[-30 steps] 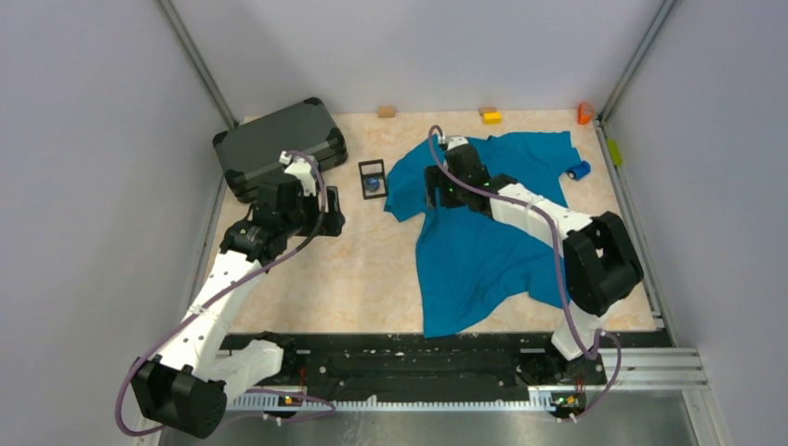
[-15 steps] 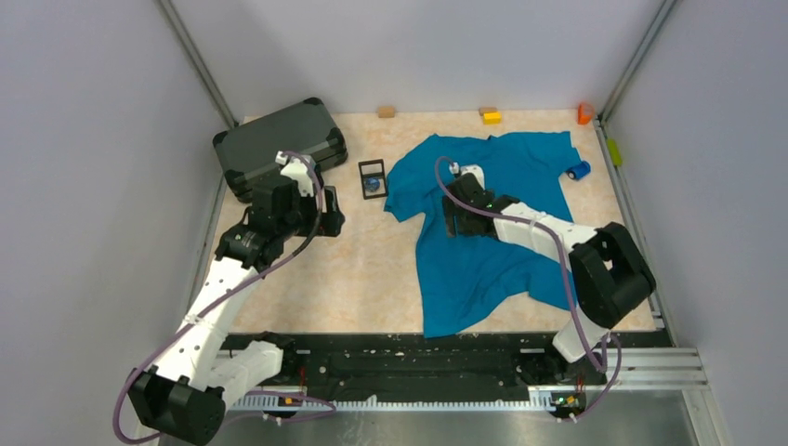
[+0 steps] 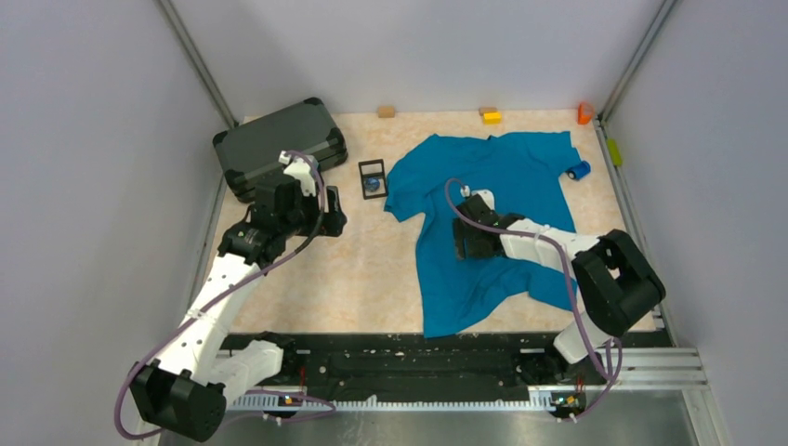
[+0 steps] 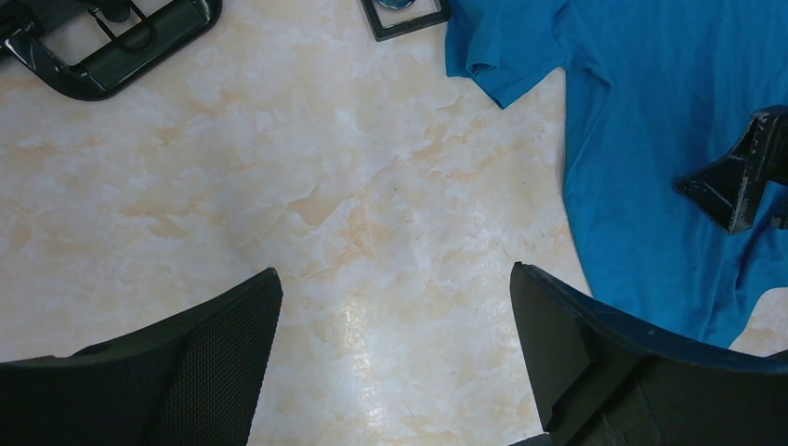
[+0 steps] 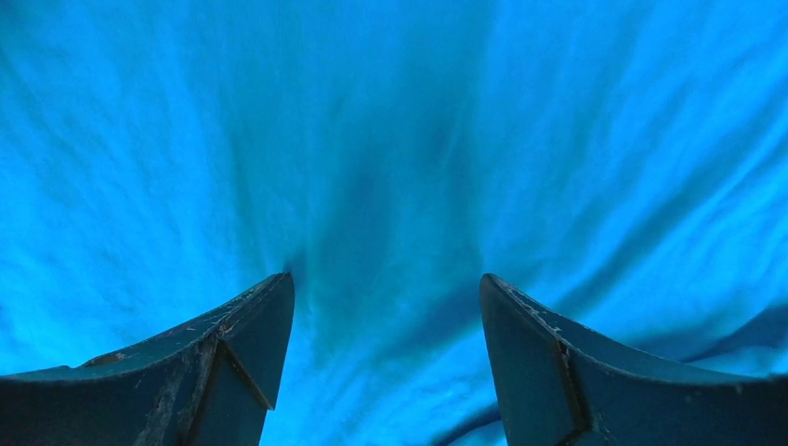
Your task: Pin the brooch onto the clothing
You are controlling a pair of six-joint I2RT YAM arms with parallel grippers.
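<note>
The clothing is a teal T-shirt [image 3: 497,218] spread on the table right of the middle. The brooch [image 3: 373,185] is a small dark blue-grey disc inside a black rectangular frame [image 3: 372,177], just left of the shirt's sleeve. My right gripper [image 3: 467,242] is open and empty, low over the shirt's middle; its wrist view shows only teal fabric [image 5: 390,139] between the spread fingers [image 5: 251,334]. My left gripper [image 3: 322,221] is open and empty over bare table left of the frame. In the left wrist view the frame [image 4: 406,13] sits at the top edge and the shirt [image 4: 641,139] on the right.
A dark grey hard case [image 3: 279,144] stands at the back left, close to my left arm. A small blue cylinder lies by the shirt's right sleeve. Small tan [image 3: 386,111], yellow [image 3: 491,116] and orange [image 3: 584,113] items line the back wall.
My right gripper has moved from the shirt's collar area toward the near side, to the shirt's middle. The left arm has barely moved.
</note>
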